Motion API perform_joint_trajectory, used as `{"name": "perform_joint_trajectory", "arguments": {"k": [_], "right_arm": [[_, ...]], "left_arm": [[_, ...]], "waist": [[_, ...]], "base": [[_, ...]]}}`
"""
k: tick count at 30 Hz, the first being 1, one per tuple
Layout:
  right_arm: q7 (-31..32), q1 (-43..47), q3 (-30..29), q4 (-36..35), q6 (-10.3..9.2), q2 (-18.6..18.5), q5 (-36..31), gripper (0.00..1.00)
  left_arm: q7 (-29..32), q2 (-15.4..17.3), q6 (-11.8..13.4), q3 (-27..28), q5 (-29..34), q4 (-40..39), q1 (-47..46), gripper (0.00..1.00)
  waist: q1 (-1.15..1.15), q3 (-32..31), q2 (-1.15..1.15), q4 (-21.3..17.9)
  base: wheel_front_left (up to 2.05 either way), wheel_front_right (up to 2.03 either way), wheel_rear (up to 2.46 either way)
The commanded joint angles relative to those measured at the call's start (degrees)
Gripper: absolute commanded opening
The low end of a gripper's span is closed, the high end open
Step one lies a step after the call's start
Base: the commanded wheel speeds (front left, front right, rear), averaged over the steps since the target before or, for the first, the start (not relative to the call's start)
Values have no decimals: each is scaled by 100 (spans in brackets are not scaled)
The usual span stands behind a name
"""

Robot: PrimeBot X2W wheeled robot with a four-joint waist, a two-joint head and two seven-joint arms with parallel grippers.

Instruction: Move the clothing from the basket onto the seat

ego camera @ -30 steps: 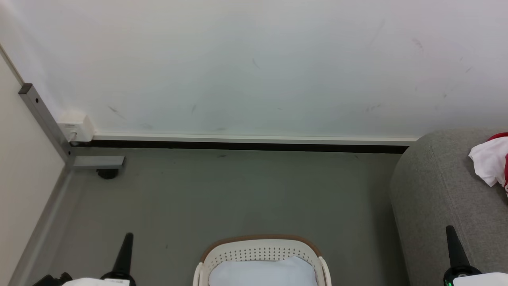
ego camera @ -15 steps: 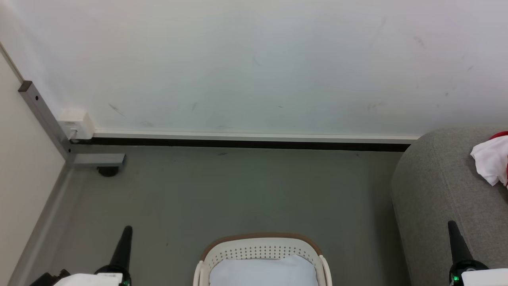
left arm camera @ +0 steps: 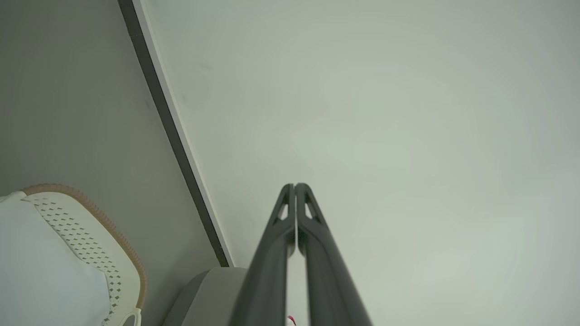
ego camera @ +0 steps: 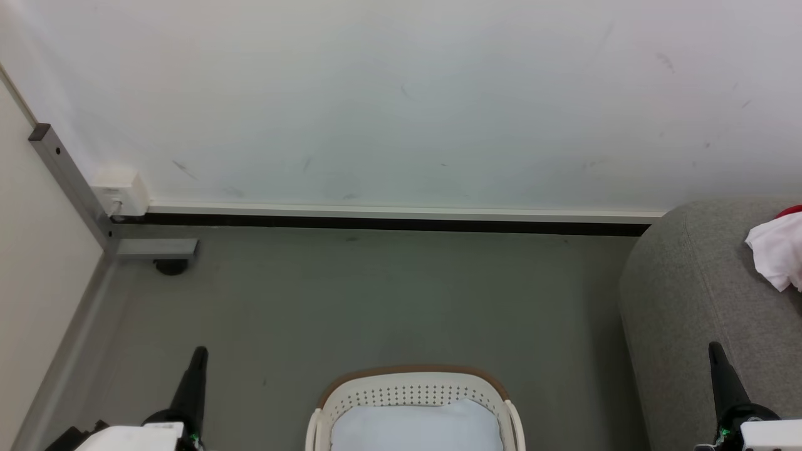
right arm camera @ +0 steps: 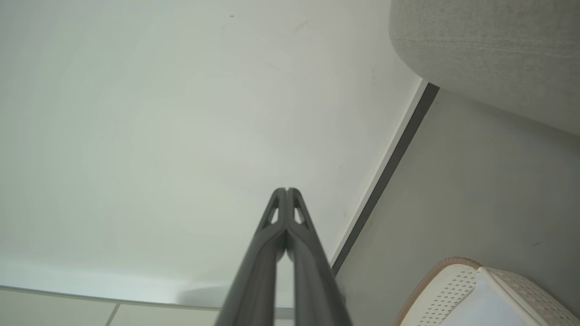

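At the bottom middle of the head view, an oval cream plastic laundry basket [ego camera: 410, 396] with perforated sides and a brown rim is seen standing on a grey floor [ego camera: 376, 300]. A plain pale bluish-white pad [ego camera: 416, 429] is seen lying inside it. To the right of the basket, with a strip of floor between them, a large grey woven-fabric upholstered seat [ego camera: 689, 294] with rounded edges is placed. The clothing [ego camera: 777, 254], a soft white garment with a little red showing, is laid on top of the seat, well to the right of the basket and farther back, and is cut off by the picture's edge. The left gripper [ego camera: 199, 354], with long dark fingers, is held to the left of the basket over the floor; in the left wrist view its fingers are seen pressed together at the tips, and nothing is gripped. The right gripper [ego camera: 714, 348] is held to the right of the basket, in the air clear of the seat; its fingers are likewise closed tip to tip on nothing. Beyond the basket, a pale scuffed wall [ego camera: 401, 100] is met by a dark skirting strip [ego camera: 388, 223]. Beyond the basket to the left, a grey metal post [ego camera: 69, 185] and a small white box [ego camera: 119, 194] are seen.
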Motion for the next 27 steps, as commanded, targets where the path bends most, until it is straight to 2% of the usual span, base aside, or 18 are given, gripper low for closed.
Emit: {"name": "perform_joint_trajectory", "arguments": {"k": [1, 19, 27], "right_arm": [[39, -99, -26, -50, -10, -51, 125, 0], [222, -176, -86, -68, -12, -54, 840, 0], [221, -174, -82, -64, -12, -53, 813, 0]], "left_arm": [[44, 3, -44, 44, -165, -8, -85, 0], [226, -53, -116, 155, -824, 18, -197, 0], [224, -52, -103, 152, -806, 17, -193, 0]], "waist": [[0, 4, 0, 2], [0, 61, 0, 20], [0, 61, 0, 20]], "base": [[0, 0, 0], [0, 0, 0], [0, 0, 0]]}}
